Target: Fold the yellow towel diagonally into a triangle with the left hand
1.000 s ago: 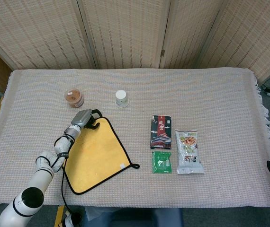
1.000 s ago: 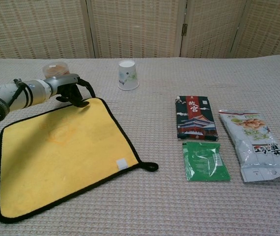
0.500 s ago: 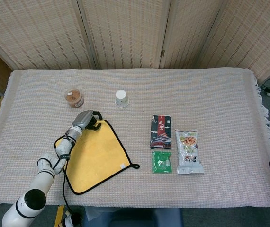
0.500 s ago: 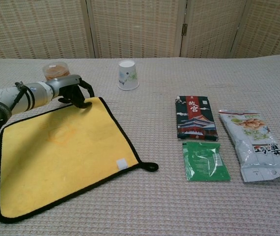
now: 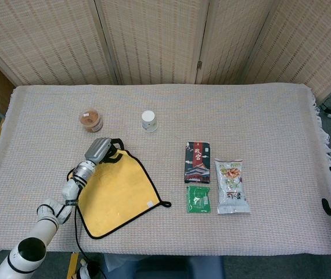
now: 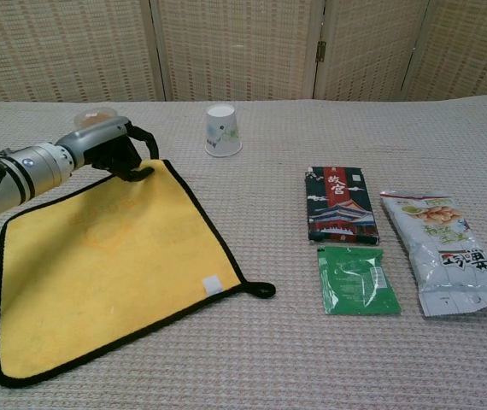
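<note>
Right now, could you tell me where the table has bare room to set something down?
The far strip behind the paper cup and brown jar is bare, as is the stretch right of the snack bag. It is crowded among the packets, and around the left hand.

A white paper cup (image 6: 222, 130) stands upside down near a brown-lidded jar (image 5: 90, 120). Right of them lie a dark packet (image 6: 341, 205), a green sachet (image 6: 356, 279) and a snack bag (image 6: 444, 249).

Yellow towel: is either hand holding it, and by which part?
The left hand sits at the far corner of the yellow towel; it grips that corner.
</note>
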Controlling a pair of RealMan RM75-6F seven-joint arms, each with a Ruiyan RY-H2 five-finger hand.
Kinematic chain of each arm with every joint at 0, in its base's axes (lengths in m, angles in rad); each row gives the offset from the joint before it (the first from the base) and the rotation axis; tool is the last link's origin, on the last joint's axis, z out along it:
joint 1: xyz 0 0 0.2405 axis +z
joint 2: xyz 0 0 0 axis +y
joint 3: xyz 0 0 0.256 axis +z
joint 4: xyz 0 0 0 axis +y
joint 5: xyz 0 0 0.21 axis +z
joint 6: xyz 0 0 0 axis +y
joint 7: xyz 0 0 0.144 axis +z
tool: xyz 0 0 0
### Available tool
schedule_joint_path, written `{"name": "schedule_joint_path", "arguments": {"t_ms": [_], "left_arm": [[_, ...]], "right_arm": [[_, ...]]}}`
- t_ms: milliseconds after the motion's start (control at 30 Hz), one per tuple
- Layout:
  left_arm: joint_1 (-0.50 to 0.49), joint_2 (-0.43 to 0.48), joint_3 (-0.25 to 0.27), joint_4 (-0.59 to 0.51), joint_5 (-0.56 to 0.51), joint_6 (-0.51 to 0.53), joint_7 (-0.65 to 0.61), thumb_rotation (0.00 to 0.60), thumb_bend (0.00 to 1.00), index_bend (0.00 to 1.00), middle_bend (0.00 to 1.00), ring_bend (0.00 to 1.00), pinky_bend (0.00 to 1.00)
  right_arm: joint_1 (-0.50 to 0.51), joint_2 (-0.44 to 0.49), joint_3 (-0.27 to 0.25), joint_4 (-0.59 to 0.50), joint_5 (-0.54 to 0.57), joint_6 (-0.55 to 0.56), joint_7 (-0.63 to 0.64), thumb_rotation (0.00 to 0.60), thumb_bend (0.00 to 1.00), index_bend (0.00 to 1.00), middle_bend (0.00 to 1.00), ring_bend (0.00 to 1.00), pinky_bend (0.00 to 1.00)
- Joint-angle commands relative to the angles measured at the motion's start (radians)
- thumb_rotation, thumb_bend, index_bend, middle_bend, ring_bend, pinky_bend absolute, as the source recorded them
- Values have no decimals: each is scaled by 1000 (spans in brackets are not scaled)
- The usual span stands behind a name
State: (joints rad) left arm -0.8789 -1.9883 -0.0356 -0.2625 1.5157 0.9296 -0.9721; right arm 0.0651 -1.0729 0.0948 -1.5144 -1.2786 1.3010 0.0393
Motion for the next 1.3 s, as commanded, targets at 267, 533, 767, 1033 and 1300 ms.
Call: {"name": "schedule_joint_path", "arguments": {"t_ms": [267, 533, 767, 1033, 1300], "left_arm": [[219, 224, 11, -497, -2, 304, 339, 600, 480, 562, 1000, 1000, 1000], [327, 350, 35, -793, -4, 401, 522, 600, 480, 564, 1000, 1000, 1000], [434, 405, 84, -943, 43, 524, 624, 600, 480, 569, 1000, 1000, 1000], [516, 419, 135, -1002, 97, 590, 671, 600, 480, 572, 1000, 1000, 1000], [576, 408, 168, -1019, 141, 629, 690, 600, 480, 572, 1000, 1000, 1000]], "right_arm": [[-4, 6, -30, -34, -84, 35, 6, 600, 447, 0, 0, 0, 0], [-8, 4, -42, -46, -122, 57, 2, 600, 447, 0, 0, 0, 0], [-13, 1, -56, -56, -161, 81, -7, 600, 447, 0, 0, 0, 0], [-20, -7, -70, -66, -199, 108, -17, 600, 447, 0, 0, 0, 0], [-26, -15, -85, -75, -228, 125, -30, 600, 447, 0, 0, 0, 0]]}}
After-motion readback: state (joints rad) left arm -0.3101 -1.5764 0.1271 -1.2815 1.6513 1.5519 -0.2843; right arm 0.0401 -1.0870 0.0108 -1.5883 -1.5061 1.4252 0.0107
